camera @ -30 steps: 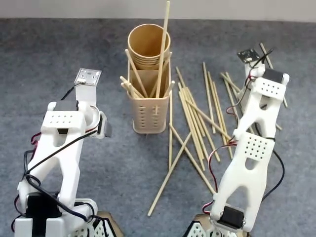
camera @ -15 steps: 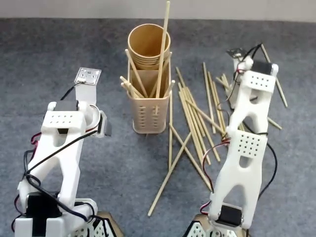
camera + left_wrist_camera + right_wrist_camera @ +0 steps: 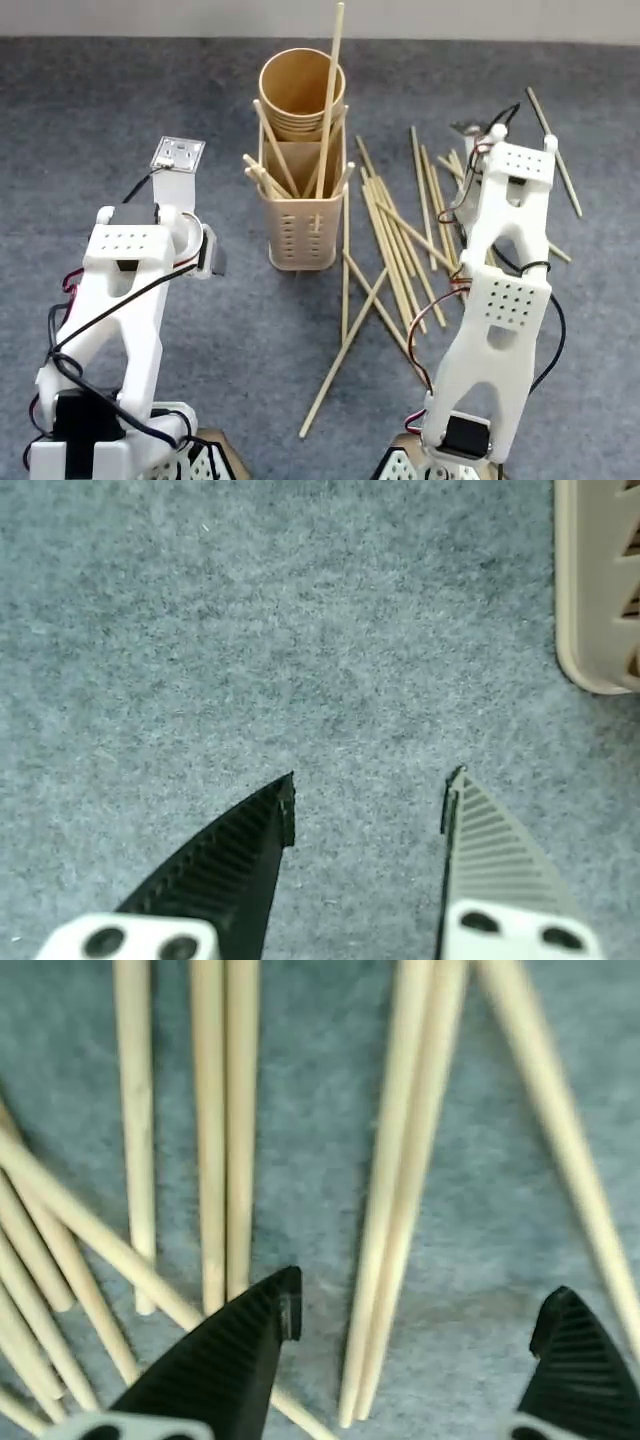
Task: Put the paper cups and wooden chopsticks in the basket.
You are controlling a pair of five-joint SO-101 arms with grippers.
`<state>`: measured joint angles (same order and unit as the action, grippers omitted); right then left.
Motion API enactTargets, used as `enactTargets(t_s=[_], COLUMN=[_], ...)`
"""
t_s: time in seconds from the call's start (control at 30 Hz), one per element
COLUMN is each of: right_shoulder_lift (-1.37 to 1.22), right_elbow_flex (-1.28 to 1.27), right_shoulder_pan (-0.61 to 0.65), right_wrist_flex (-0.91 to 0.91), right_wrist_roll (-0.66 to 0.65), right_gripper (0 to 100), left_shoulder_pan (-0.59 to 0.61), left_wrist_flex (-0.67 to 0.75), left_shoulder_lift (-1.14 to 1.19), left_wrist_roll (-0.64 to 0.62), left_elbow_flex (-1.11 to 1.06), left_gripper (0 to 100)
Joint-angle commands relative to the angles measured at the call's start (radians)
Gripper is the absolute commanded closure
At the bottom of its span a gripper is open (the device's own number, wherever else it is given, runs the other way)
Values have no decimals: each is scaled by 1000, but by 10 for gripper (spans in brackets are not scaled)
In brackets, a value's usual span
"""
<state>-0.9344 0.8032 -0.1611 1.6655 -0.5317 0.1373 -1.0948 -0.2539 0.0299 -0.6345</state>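
Note:
A beige basket (image 3: 298, 212) stands at the middle back of the grey carpet, with stacked paper cups (image 3: 301, 92) and several chopsticks in it. Many loose wooden chopsticks (image 3: 395, 250) lie to its right. My right gripper (image 3: 418, 1315) is open just above the carpet, straddling a pair of chopsticks (image 3: 395, 1210); in the high view its arm (image 3: 500, 260) covers part of the pile. My left gripper (image 3: 368, 805) is open over bare carpet, with a corner of the basket (image 3: 600, 590) nearby.
One long chopstick (image 3: 345, 345) lies diagonally in front of the basket. Another chopstick (image 3: 553, 150) lies apart at the far right. Bare carpet spreads to the left of the basket and around the left arm (image 3: 120, 300).
The right arm has swung leftward over the chopstick pile and its wrist has stayed low. The left arm has not moved.

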Motion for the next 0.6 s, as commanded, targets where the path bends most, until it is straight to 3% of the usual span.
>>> enactTargets(t_s=[0.0, 0.07, 0.27, 0.47, 0.57], right_shoulder_lift=[76, 74, 7, -64, -56], right_elbow_flex=[-45, -50, -102, -85, -15], right_shoulder_pan=[-5, 5, 24, 27, 22], right_wrist_flex=[-13, -24, -27, -61, -39], right_wrist_roll=[-12, -11, -15, -9, -9], right_gripper=[649, 674, 912, 998, 995], left_shoulder_pan=[-18, -18, -18, -18, -18], left_wrist_flex=[8, 8, 6, 6, 6], left_shoulder_lift=[-36, -36, -36, -36, -36], left_wrist_roll=[5, 5, 5, 5, 5], left_elbow_flex=[5, 5, 5, 5, 5], left_gripper=[748, 748, 748, 748, 748])
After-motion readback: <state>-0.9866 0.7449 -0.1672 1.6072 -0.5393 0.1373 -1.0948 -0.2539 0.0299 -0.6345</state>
